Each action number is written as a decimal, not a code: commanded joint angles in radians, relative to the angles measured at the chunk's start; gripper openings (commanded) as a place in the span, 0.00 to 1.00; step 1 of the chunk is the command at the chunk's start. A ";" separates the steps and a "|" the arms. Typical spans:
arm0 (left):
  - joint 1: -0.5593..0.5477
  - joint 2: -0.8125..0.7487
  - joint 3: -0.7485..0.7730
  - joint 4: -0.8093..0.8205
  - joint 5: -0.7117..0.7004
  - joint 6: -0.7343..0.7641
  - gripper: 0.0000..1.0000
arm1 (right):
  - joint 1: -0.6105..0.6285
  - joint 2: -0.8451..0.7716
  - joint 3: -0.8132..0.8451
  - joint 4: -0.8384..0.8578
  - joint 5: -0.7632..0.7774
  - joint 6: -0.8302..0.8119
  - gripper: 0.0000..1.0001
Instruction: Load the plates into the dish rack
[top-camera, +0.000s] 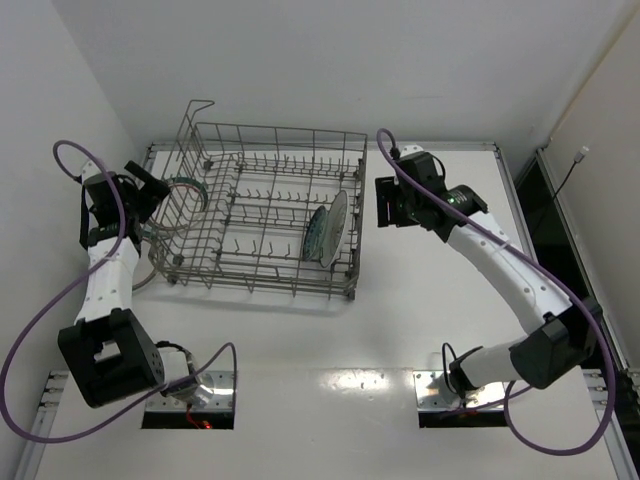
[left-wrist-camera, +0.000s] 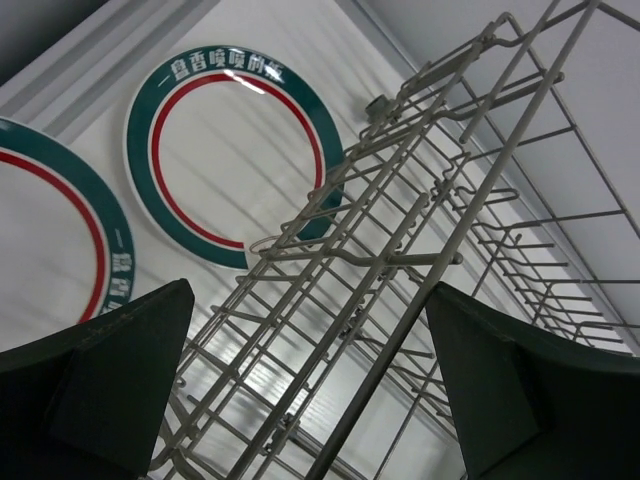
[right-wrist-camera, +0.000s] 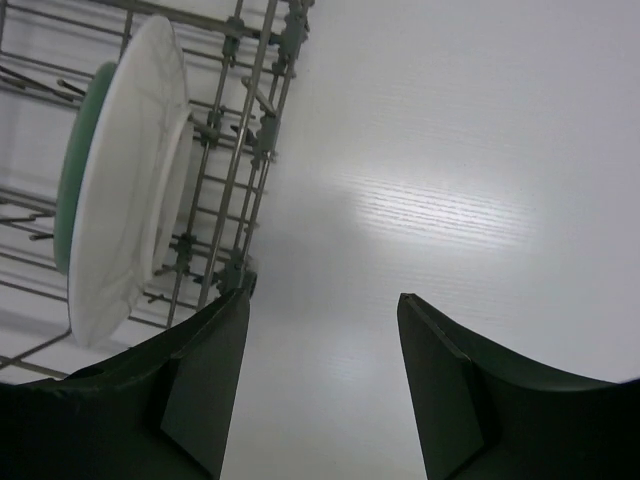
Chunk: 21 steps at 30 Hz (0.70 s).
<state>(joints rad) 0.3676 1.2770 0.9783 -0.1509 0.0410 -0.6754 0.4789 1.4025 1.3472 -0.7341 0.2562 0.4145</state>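
Your left claw (left-wrist-camera: 308, 300) gapes wide, holding nothing. 2 banded plates (left-wrist-camera: 235, 150) lie flat on the counter (top-camera: 400, 330) just ahead of it, outside the wall of the dish rack (top-camera: 260, 270). Your right claw (right-wrist-camera: 322, 300), half open and empty, sits across the rack, so the left is nearer.

White glossy worktop (top-camera: 430, 330), faintly grained. Plain white wall (top-camera: 350, 60) behind. Small white plug (top-camera: 582, 154) on a dark cord, far right.

Bright even light — glare on table (right-wrist-camera: 430, 205) and banded plate (left-wrist-camera: 235, 150), soft shadows
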 joint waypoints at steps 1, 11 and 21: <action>0.013 0.076 -0.069 -0.036 0.000 -0.052 1.00 | -0.014 -0.008 -0.020 0.059 -0.018 -0.028 0.58; 0.013 0.047 -0.088 -0.016 0.000 -0.043 1.00 | -0.043 0.023 -0.037 0.105 -0.113 -0.017 0.58; 0.004 0.028 -0.147 0.080 0.092 -0.033 0.95 | -0.109 0.019 -0.089 0.271 -0.309 0.108 0.58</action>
<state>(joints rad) 0.3817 1.2575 0.9092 -0.0124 0.0917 -0.6998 0.3973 1.4143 1.2728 -0.5728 0.0635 0.4538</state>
